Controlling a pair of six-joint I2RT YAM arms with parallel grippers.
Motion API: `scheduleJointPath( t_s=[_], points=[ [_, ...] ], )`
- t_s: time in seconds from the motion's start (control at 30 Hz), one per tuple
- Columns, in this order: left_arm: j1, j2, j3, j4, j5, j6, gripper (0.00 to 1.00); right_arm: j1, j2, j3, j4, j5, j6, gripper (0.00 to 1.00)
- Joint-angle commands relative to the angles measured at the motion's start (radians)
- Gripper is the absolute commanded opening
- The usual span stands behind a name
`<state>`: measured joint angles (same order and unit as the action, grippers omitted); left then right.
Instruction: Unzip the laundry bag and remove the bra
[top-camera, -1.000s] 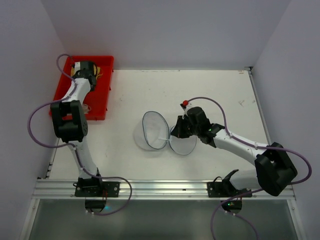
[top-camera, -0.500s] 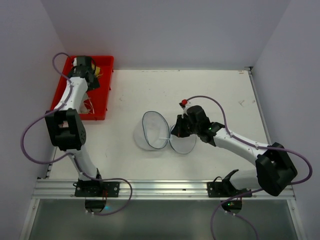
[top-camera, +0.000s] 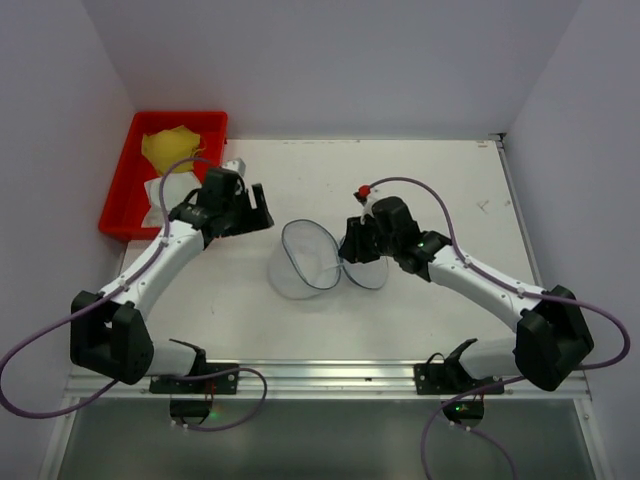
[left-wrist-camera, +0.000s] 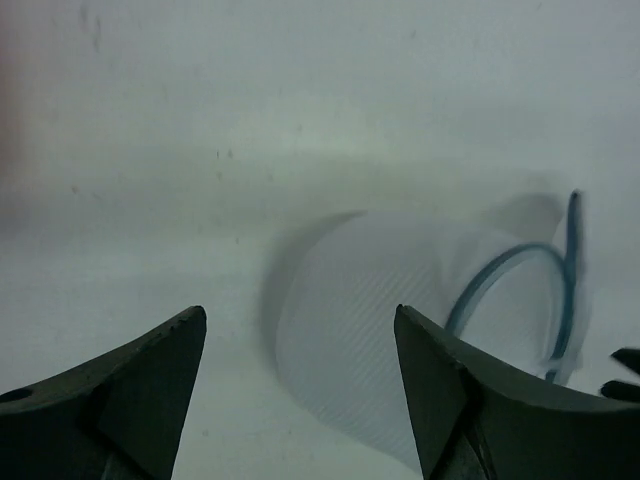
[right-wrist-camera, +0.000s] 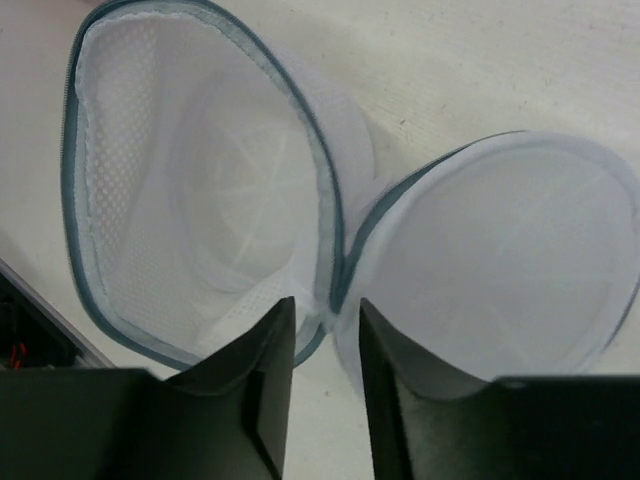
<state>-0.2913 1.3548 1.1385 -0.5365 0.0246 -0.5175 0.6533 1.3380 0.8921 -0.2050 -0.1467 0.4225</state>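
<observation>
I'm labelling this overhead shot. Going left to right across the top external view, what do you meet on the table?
red tray → left gripper → laundry bag → right gripper

Laundry bag (top-camera: 303, 268) white mesh, blue-grey rims; tray (top-camera: 120, 200) red; cloth (top-camera: 172, 148) yellow.

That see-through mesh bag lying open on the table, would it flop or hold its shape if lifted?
Probably both: the laundry bag holds its drum shape lying open, so its dark rims likely act as springy hoops, while the thin mesh between should sag. Translucent and seemingly empty, it is likely very light, apt to slide when nudged.
</observation>
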Motion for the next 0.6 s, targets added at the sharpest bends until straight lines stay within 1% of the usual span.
scheduleJointPath(
  t_s=[0.0,0.03,0.1,0.13,0.23,0.27,0.3,0.4,0.47,0.5,0.57],
  points=[
    [-0.037,-0.042,-0.133,0.064,0.081,-0.081,0.79,-0.009,-0.020,0.067,-0.066,0.045,-0.002,0.38],
    [-0.039,-0.048,-0.198,0.104,0.098,-0.084,0.78,-0.012,-0.026,0.067,-0.076,0.058,0.005,0.42],
    [-0.040,-0.063,-0.259,0.153,0.122,-0.108,0.75,-0.033,-0.046,0.067,-0.123,0.099,0.036,0.49],
    [-0.045,-0.063,-0.307,0.196,0.136,-0.116,0.74,-0.041,-0.056,0.059,-0.131,0.110,0.045,0.59],
    [-0.066,-0.048,-0.364,0.254,0.155,-0.139,0.72,-0.082,-0.103,0.012,-0.160,0.145,0.120,0.68],
    [-0.071,-0.043,-0.376,0.268,0.161,-0.150,0.72,-0.119,-0.114,-0.005,-0.168,0.145,0.143,0.70],
    [-0.075,-0.036,-0.384,0.279,0.170,-0.156,0.72,-0.139,-0.134,-0.042,-0.178,0.145,0.165,0.75],
    [-0.091,-0.040,-0.417,0.316,0.172,-0.176,0.72,-0.219,-0.160,-0.119,-0.177,0.145,0.226,0.85],
    [-0.094,-0.039,-0.445,0.346,0.158,-0.184,0.72,-0.274,-0.154,-0.145,-0.168,0.142,0.249,0.87],
    [-0.094,-0.023,-0.450,0.348,0.120,-0.184,0.72,-0.296,-0.146,-0.166,-0.151,0.128,0.254,0.87],
    [-0.094,0.013,-0.462,0.352,0.088,-0.181,0.68,-0.354,-0.112,-0.197,-0.110,0.060,0.274,0.87]
  ],
)
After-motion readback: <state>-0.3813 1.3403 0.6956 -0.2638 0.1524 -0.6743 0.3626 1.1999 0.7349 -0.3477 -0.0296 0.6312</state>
